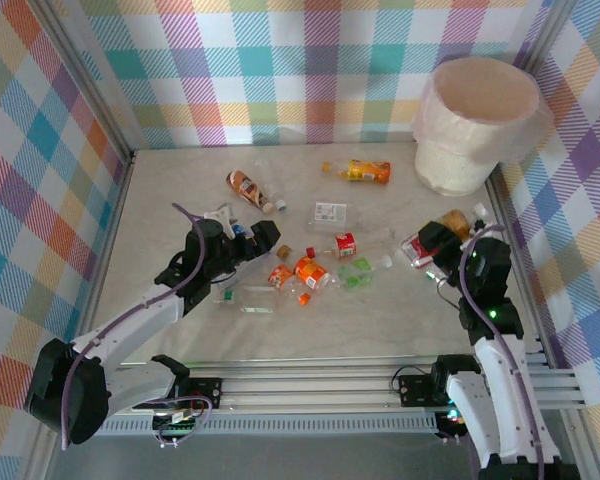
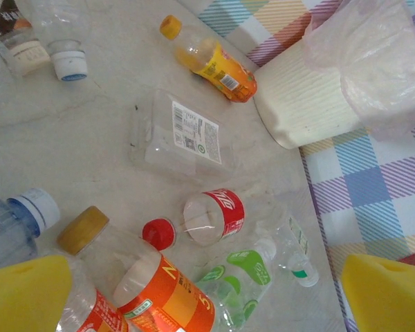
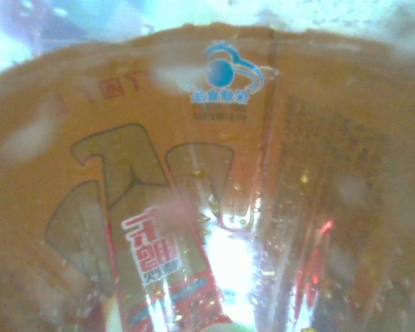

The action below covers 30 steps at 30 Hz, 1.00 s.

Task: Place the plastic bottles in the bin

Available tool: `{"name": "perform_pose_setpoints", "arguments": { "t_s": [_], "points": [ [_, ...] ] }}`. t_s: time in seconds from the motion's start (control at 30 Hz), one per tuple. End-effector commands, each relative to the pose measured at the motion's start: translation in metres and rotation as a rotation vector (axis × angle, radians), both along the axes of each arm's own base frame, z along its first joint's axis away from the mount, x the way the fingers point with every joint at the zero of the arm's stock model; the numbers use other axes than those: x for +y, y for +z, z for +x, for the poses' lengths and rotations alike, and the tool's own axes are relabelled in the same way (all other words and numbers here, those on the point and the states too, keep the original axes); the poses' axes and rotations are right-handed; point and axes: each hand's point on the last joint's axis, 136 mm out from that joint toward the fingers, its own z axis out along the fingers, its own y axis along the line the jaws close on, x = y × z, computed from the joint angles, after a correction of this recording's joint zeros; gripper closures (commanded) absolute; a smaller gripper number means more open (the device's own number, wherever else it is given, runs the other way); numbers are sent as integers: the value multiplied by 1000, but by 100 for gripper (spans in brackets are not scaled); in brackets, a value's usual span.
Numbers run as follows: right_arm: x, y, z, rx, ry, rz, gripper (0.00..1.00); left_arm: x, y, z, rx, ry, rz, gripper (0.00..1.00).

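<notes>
Several bottles (image 1: 310, 270) are lying left of the bin (image 1: 460, 165), your left pincer (image 1: 268, 240) hanging wide open over them; your right pincer (image 1: 438, 238) is crowding an orange-labelled bottle (image 3: 194, 207), grip unclear.

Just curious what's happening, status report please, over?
Left gripper open over bottles. Right gripper at orange bottle, grip unclear. Bin just beyond; way looks clear.

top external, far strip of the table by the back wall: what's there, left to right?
Far strip: brown-labelled plastic bottle → orange-labelled plastic bottle with yellow cap → large round cream-white bin lined with a translucent bag.
</notes>
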Motion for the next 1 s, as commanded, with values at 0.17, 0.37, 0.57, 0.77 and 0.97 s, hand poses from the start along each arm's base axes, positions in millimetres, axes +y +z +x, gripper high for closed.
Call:
{"name": "perform_pose_setpoints", "arguments": {
  "t_s": [0.17, 0.37, 0.57, 0.77, 0.97],
  "points": [
    [-19, 103, 74, -267, -106, -51, 47, 1, 16, 13, -13, 98, -48, 0],
    [-38, 149, 126, -338, -199, -139, 47, 22, 2, 8, 44, 201, -3, 0],
    [-50, 186, 177, -392, -235, -175, 46, 38, -4, -3, 73, 243, 46, 0],
    [-75, 202, 230, -411, -319, -132, 46, 54, -8, -15, 81, 286, 77, 0],
    [-107, 207, 269, -390, -452, -170, 44, 71, -9, -26, 75, 333, 114, 0]
  ]
}}
